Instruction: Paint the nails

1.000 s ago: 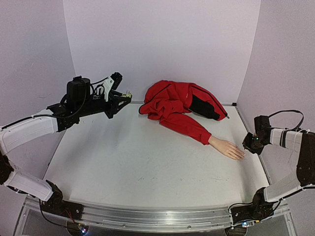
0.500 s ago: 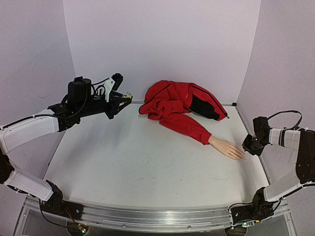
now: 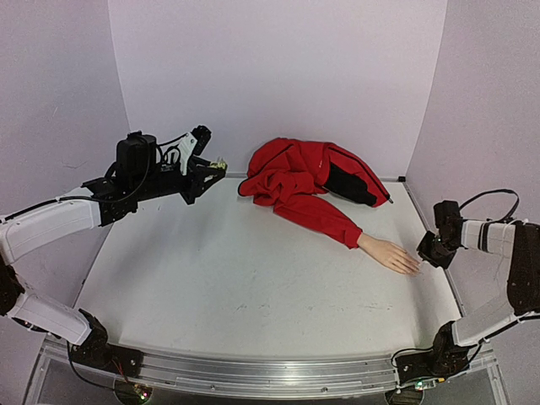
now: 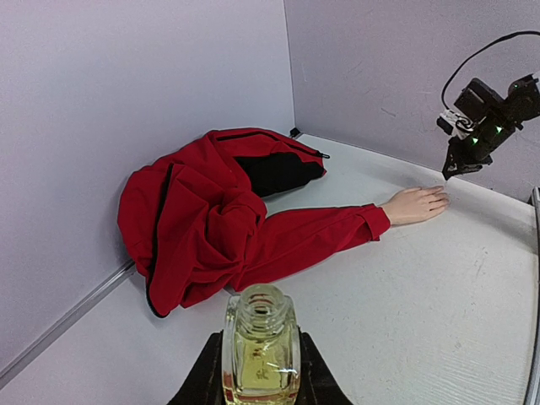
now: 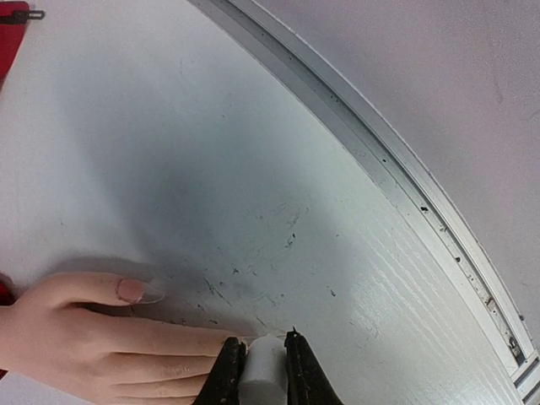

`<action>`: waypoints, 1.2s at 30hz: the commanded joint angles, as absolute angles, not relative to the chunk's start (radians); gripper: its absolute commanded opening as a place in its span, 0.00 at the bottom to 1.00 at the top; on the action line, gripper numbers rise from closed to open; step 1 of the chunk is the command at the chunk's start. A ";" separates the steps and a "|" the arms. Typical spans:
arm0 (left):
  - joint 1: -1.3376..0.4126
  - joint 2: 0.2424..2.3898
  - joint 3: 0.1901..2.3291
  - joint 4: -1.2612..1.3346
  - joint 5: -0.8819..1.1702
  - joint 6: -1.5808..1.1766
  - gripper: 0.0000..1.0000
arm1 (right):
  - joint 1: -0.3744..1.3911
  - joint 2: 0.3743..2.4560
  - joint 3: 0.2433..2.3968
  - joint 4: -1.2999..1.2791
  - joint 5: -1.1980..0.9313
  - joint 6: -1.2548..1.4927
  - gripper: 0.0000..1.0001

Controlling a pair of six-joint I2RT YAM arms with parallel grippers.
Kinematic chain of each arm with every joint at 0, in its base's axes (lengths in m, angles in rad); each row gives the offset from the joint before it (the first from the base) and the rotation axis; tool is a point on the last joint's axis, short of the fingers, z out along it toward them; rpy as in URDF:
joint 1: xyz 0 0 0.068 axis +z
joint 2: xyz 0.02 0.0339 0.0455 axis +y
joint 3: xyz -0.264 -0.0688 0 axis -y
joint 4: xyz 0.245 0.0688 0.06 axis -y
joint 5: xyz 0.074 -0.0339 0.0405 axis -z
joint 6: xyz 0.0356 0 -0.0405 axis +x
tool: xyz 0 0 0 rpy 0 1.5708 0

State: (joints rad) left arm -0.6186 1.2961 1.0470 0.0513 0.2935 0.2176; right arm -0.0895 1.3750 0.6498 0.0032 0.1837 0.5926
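Nails point(image 5: 131, 290): one shows clearly, pink with a pale tip. Hand point(image 3: 390, 254) lies flat at the table's 3 o'clock, out of a red sleeve point(image 3: 325, 218). My right pincer point(image 5: 265, 359) pinches a white piece point(image 5: 263, 377) beside a fingertip. My left pincer point(image 4: 260, 386) clamps an open bottle point(image 4: 260, 333) at 10 o'clock.

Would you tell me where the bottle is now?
In the top view, the bottle is far left, clamped in the left claw, left of the red jacket.

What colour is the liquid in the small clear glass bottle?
Pale yellow. The small clear glass bottle shows best in the left wrist view.
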 commanded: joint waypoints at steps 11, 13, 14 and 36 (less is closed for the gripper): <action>-0.615 1.272 1.081 0.100 0.308 0.223 0.00 | -0.094 1.308 0.653 -0.043 0.106 0.555 0.00; -0.614 1.270 1.081 0.100 0.305 0.225 0.00 | -0.094 1.320 0.655 -0.032 0.101 0.552 0.00; -0.614 1.271 1.081 0.100 0.306 0.224 0.00 | -0.093 1.322 0.656 -0.025 0.100 0.551 0.00; -0.614 1.278 1.079 0.100 0.305 0.226 0.00 | -0.094 1.344 0.650 0.029 0.088 0.551 0.00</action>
